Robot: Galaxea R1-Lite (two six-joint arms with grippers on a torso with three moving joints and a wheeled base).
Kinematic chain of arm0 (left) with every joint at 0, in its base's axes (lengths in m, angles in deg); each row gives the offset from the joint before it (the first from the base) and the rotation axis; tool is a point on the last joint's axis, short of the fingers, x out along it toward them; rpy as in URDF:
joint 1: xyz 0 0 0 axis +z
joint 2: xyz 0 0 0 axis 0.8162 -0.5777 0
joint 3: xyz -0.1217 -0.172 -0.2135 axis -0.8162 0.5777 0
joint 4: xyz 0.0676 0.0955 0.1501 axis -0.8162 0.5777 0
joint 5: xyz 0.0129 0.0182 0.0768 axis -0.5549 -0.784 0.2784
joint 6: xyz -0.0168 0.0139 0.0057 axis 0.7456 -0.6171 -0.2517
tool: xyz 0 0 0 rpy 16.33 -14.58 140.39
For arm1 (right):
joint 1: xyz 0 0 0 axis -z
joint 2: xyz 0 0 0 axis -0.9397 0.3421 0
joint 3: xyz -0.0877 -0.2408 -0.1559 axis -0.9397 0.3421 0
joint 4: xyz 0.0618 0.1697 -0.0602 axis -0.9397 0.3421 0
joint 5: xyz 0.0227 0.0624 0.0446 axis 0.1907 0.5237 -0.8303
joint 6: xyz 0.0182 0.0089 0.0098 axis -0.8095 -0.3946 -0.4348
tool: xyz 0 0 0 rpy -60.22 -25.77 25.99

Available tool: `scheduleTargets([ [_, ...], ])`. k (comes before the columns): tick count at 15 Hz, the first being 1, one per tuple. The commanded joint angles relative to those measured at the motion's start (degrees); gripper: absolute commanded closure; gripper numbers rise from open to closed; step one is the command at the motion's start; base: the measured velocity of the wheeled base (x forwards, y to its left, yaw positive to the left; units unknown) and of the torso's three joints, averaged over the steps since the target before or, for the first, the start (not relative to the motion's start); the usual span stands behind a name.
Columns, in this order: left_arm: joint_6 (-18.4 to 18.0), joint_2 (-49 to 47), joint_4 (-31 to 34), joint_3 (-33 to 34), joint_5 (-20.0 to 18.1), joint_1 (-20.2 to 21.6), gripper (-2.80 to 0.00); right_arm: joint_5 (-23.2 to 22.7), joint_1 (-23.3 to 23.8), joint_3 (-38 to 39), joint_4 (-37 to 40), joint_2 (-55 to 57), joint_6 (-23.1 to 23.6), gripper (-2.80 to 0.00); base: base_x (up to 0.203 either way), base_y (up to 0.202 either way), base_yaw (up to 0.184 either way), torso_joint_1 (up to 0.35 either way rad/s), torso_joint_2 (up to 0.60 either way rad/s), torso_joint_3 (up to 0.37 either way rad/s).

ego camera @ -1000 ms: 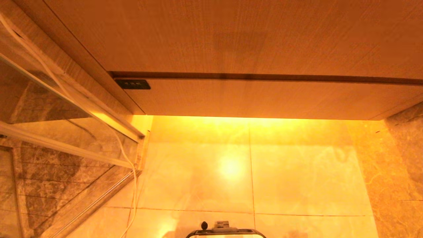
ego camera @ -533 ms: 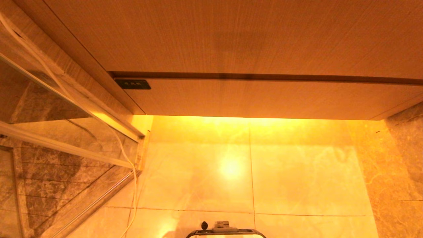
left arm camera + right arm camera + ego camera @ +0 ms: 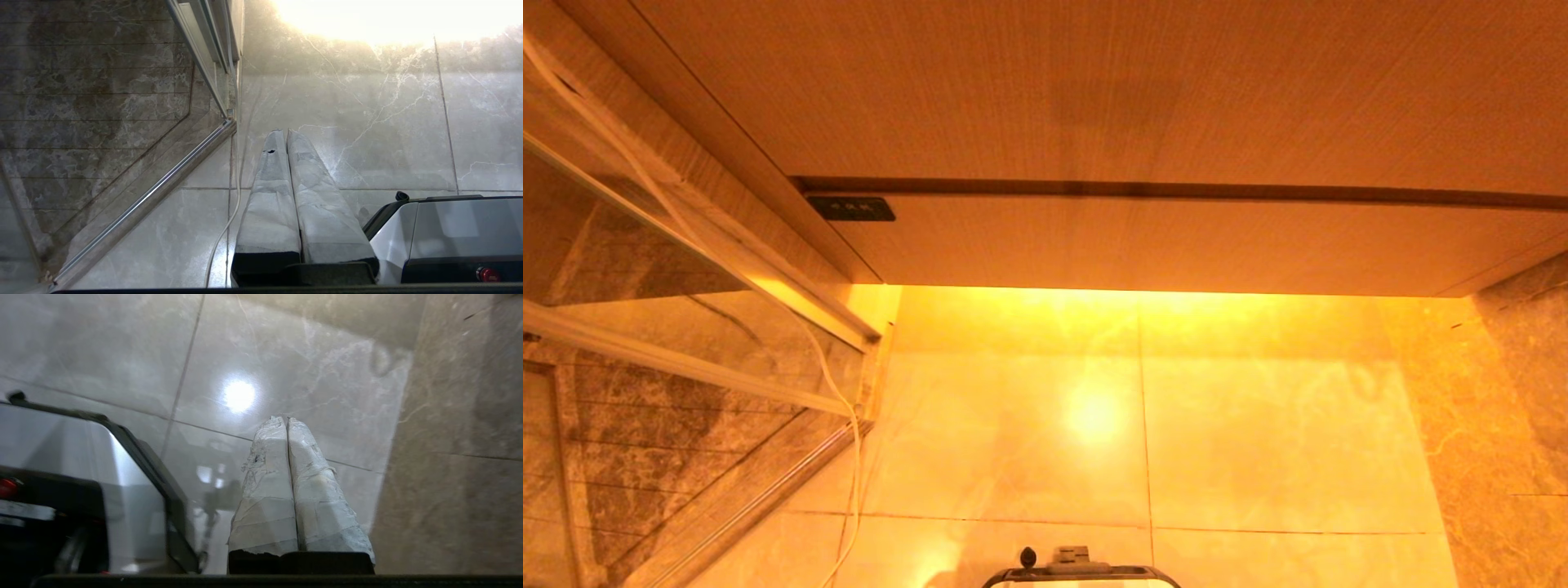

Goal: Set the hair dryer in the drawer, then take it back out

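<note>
Glossy marble floor (image 3: 1258, 441); wood countertop (image 3: 1094, 82); glass door (image 3: 645, 245).

Honestly nothing has changed across the head view shots. The drawer (image 3: 1176, 245) front sits shut under the worktop (image 3: 1094, 82) just as before, the white cord (image 3: 849, 457) hangs the same, and neither arm has come into frame.

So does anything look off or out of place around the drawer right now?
Nothing stands out. The drawer sits shut and level under the countertop. A white cable trails down to the tiled floor. The hair dryer is not in view. Both grippers, left and right, are shut and empty.
</note>
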Motion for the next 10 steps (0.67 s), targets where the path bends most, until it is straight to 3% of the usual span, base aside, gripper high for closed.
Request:
scheduleTargets([
  [1,0.0,0.0,-0.1,0.1,0.0,0.0,0.00,0.5,0.0,-0.1,0.2,0.4,1.3,0.00,0.000,0.000,0.000,0.000,0.00,0.000],
  [3,0.0,0.0,-0.1,0.1,0.0,0.0,0.00,2.1,-2.7,-0.1,0.4,0.5,-7.4,0.00,0.000,0.000,0.000,0.000,0.00,0.000],
  [5,0.0,0.0,-0.1,0.1,0.0,0.0,0.00,4.2,-6.8,-0.1,1.7,-1.0,-7.0,0.00,0.000,0.000,0.000,0.000,0.00,0.000],
  [8,0.0,0.0,-0.1,0.1,0.0,0.0,0.00,4.3,-4.8,-0.1,3.1,-9.6,-5.9,0.00,0.000,0.000,0.000,0.000,0.00,0.000],
  [10,0.0,0.0,-0.1,0.1,0.0,0.0,0.00,4.2,-4.5,-0.1,3.3,-14.1,-7.5,0.00,0.000,0.000,0.000,0.000,0.00,0.000],
])
